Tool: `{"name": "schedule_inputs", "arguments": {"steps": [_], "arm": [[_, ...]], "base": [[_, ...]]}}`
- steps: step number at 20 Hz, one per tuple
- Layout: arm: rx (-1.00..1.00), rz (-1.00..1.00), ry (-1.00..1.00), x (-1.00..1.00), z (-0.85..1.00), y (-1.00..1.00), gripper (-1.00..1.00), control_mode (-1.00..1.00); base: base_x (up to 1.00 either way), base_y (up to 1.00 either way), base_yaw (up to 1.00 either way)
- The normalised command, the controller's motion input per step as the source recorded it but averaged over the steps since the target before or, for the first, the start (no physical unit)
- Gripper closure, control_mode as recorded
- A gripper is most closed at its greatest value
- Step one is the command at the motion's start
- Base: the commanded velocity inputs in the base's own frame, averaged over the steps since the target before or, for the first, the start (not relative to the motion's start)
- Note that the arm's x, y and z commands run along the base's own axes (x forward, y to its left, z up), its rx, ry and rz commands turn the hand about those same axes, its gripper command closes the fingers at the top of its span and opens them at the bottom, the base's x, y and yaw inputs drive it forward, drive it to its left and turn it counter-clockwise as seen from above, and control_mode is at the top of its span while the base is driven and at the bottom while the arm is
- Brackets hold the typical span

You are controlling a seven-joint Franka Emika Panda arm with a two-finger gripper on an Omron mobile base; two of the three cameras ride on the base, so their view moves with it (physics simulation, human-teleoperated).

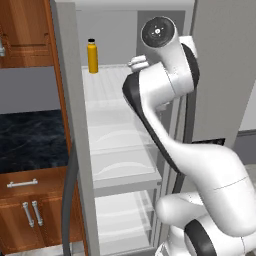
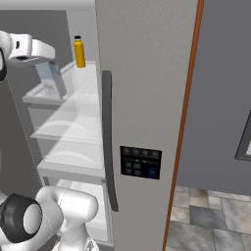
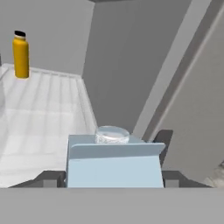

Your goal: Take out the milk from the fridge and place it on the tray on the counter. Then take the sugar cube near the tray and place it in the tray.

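Up on the top shelf of the fridge (image 1: 75, 150), my gripper (image 3: 114, 179) was pinching the milk (image 3: 113, 164), one dark finger flat on each side of the carton. From the right base camera the carton (image 2: 51, 78) hung under the hand, over the shelf's front edge, apparently just off the glass. I judged the job was a straight, slow pull outward, keeping clear of the door (image 2: 142, 98) on my right and the yellow bottle (image 3: 20, 54) well behind. Its long axis ran roughly vertical, leaning a touch, gabled top and round cap facing my hand camera.
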Motion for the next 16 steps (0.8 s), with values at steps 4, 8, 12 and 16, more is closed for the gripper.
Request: {"name": "schedule_inputs", "arguments": {"steps": [4, 8, 12, 16], "arm": [[0.00, 0.00, 0.01, -0.86, 0.01, -0.67, 1.00, -1.00], [0.00, 0.00, -0.01, -0.86, -0.36, -0.34, 1.00, -1.00], [-0.01, 0.01, 0.00, -0.67, -0.42, -0.10, 1.00, -1.00], [0.01, 0.05, -0.02, -0.48, -0.36, -0.02, 1.00, -1.00]], "base": [[0.00, 0.00, 0.00], [0.00, 0.00, 0.00], [0.00, 0.00, 0.00], [0.00, 0.00, 0.00]]}}
